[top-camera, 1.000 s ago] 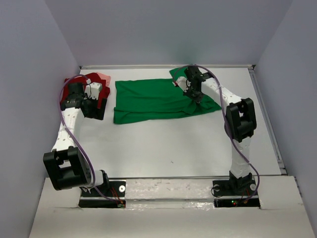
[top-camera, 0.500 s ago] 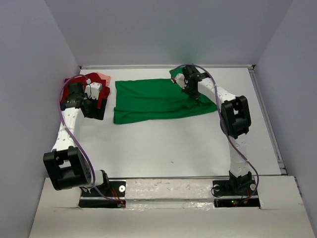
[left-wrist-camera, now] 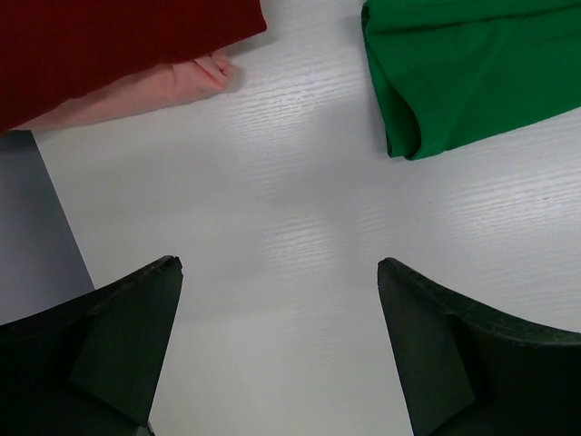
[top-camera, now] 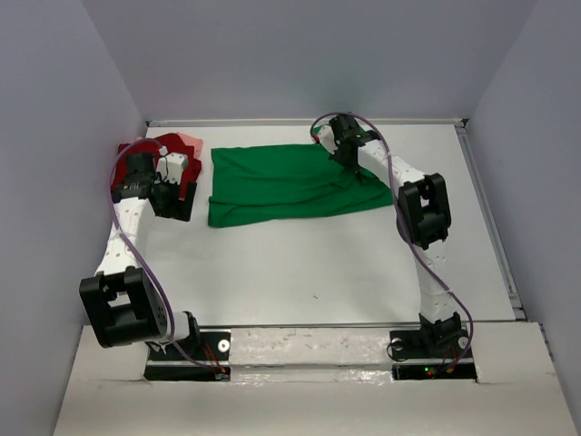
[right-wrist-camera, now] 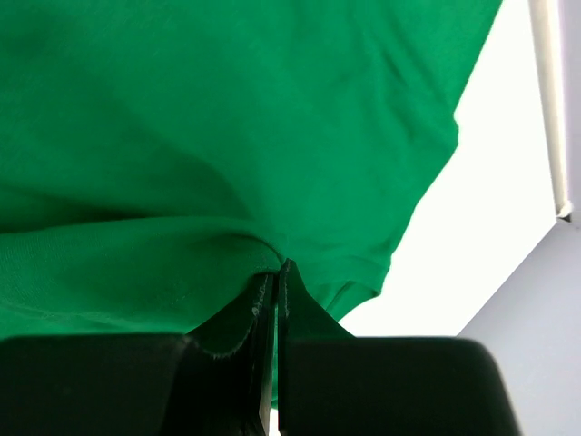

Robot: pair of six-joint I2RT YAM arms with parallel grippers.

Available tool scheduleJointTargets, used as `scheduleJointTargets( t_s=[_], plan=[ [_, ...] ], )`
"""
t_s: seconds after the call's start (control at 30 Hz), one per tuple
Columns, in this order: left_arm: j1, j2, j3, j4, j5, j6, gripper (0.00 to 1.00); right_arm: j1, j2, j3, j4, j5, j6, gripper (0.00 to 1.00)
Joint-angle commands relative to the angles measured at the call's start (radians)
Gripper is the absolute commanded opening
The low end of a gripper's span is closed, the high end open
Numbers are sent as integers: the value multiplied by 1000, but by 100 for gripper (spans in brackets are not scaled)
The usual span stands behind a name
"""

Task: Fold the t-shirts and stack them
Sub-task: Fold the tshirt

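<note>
The bright green t-shirt [top-camera: 272,186] lies spread across the back middle of the table. My right gripper [top-camera: 352,166] is shut on a fold of its right part, and the cloth [right-wrist-camera: 227,118] is pinched between the closed fingers [right-wrist-camera: 277,272]. The dark red t-shirt [top-camera: 156,147] lies bunched at the far left, with the pale pink one [top-camera: 192,143] showing from under its edge. My left gripper [top-camera: 174,193] hovers open beside them over bare table. In the left wrist view, red [left-wrist-camera: 109,45], pink [left-wrist-camera: 159,86] and green [left-wrist-camera: 472,64] cloth lie beyond the wide-open fingers [left-wrist-camera: 280,272].
Grey walls enclose the white table [top-camera: 318,263] on the left, back and right. A raised rail [right-wrist-camera: 547,100] runs along the back edge, close to the green shirt's right end.
My right gripper has moved left and toward the back wall, dragging the green shirt's right end inward. The left arm has stayed put.
</note>
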State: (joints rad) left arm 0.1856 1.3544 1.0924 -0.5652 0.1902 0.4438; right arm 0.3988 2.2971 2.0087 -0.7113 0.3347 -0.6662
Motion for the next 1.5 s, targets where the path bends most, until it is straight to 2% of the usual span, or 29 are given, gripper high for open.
scheduleJointTargets(
  t_s=[0.0,0.47,1.1,1.2,1.23,1.3,1.33,1.37,1.4,1.47],
  plan=[
    [8,8,7,7,3,-13,99,2,-14,48,78,38,-24,0],
    [6,15,1,8,3,-16,99,2,-7,45,173,35,-52,0],
    [6,17,-5,7,-6,-19,99,2,58,39,262,133,-121,0],
    [6,17,-5,5,-6,-19,99,2,70,41,260,139,-130,19],
    [6,17,-5,5,-6,-20,99,2,70,39,260,136,-128,30],
    [6,17,-5,5,-6,-20,99,2,68,38,262,132,-128,43],
    [6,18,-5,5,-8,-19,99,2,67,42,262,132,-127,53],
    [6,18,-5,5,-6,-19,99,2,67,42,262,132,-127,53],
    [6,20,-5,5,-5,-20,99,2,65,48,263,130,-124,59],
    [8,20,-2,1,-5,-22,99,2,61,58,263,124,-128,65]
  ],
)
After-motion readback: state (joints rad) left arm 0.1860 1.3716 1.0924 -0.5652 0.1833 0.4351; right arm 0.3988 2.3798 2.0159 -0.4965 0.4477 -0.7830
